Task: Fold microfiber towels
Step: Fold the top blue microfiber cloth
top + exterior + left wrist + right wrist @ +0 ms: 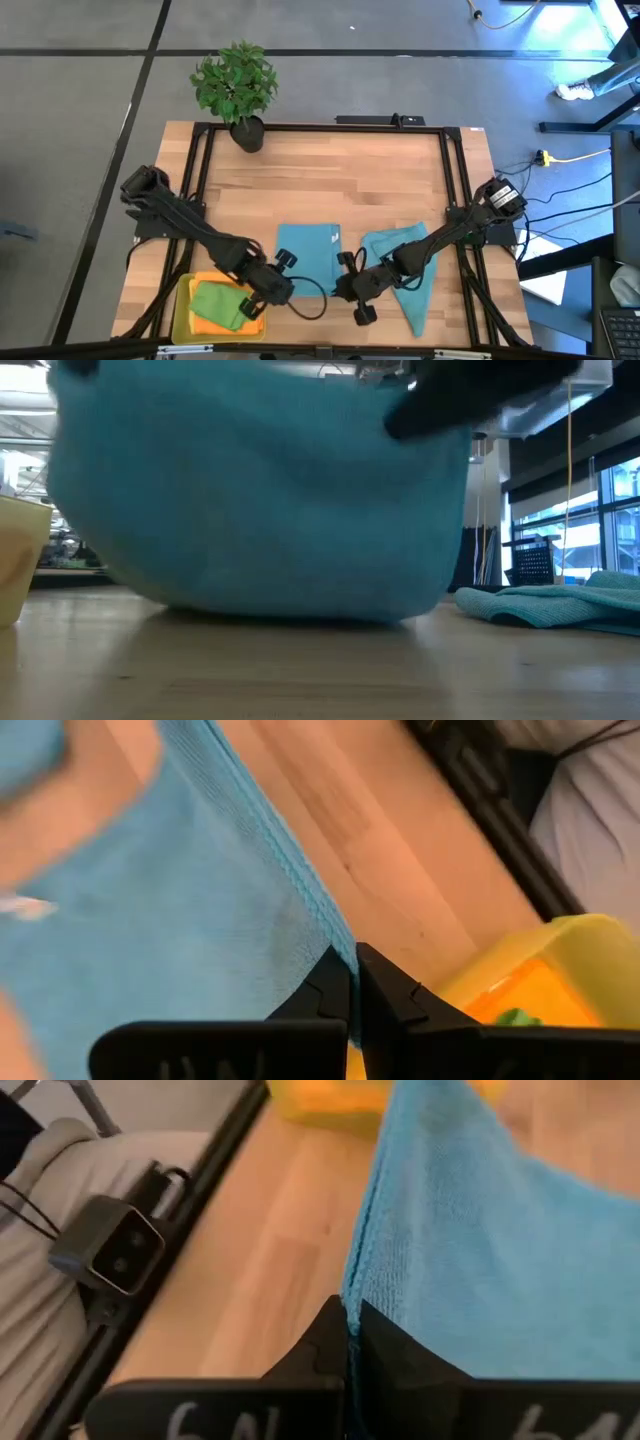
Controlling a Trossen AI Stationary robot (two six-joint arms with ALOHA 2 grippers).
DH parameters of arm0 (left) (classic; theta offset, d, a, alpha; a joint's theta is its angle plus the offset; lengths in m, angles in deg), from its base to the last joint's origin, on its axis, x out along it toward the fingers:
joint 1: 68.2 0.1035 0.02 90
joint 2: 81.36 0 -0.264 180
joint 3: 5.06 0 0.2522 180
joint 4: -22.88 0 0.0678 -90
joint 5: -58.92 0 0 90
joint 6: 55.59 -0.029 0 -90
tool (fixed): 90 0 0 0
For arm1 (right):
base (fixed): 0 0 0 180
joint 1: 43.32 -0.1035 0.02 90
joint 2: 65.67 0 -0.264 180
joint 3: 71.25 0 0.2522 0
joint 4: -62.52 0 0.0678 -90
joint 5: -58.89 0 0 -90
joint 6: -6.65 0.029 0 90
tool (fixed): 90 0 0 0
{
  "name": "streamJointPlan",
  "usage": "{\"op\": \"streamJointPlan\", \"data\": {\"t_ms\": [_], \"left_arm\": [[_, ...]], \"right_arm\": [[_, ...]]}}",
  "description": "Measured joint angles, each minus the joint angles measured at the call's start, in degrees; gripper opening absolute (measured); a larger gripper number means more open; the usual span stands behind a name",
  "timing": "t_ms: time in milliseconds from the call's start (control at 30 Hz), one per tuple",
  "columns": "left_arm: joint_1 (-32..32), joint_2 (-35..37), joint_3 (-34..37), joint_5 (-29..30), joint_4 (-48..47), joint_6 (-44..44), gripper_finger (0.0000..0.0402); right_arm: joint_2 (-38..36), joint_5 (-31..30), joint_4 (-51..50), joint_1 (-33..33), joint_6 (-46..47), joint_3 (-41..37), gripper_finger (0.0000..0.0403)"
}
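Observation:
A teal-blue microfiber towel is held up at mid-table between both grippers. In the low view it hangs as a wide curtain whose lower part rests on the wood. My left gripper is shut on its near left corner, and my right gripper is shut on its near right corner. A second teal-blue towel lies crumpled on the table to the right. A green towel lies on an orange one in the yellow tray at the near left. My left gripper pinches the towel's hemmed edge at a corner between its two shut fingers, slanting down from above. The cloth spreads away from the fingers. One layer or several, I cannot tell. My right gripper pinches the towel's edge at the other near corner between its two shut fingers, slanting down from the right. The cloth runs away from the fingers toward the tray; its lower part rests on the table.
A potted plant stands at the far left corner. Black frame rails run along the table's sides. A small camera sits at the near edge. Bare wood lies beyond the towels.

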Motion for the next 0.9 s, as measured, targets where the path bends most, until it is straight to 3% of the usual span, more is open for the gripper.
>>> {"op": "streamJointPlan", "data": {"t_ms": [167, 333, 600, 900], "left_arm": [[0.8, 5.5, 2.0, 2.4, -0.5, -1.8, 0.0], [6.8, 9.5, 9.1, 0.7, 0.5, -1.6, 0.0], [17.9, 13.1, 22.1, -6.6, 7.8, -2.6, 0.0], [26.2, 13.6, 27.4, -8.0, 9.6, -4.0, 0.0]], "right_arm": [[-0.1, -4.4, -7.2, 0.4, -0.2, 3.7, 0.0002], [-0.1, -7.0, -11.6, 4.1, 5.4, 3.9, 0.0002], [0.0, -5.7, -8.4, 11.6, 6.7, 0.3, 0.0002], [0.9, -5.9, -0.6, 19.2, 6.5, -4.9, 0.0002]]}}
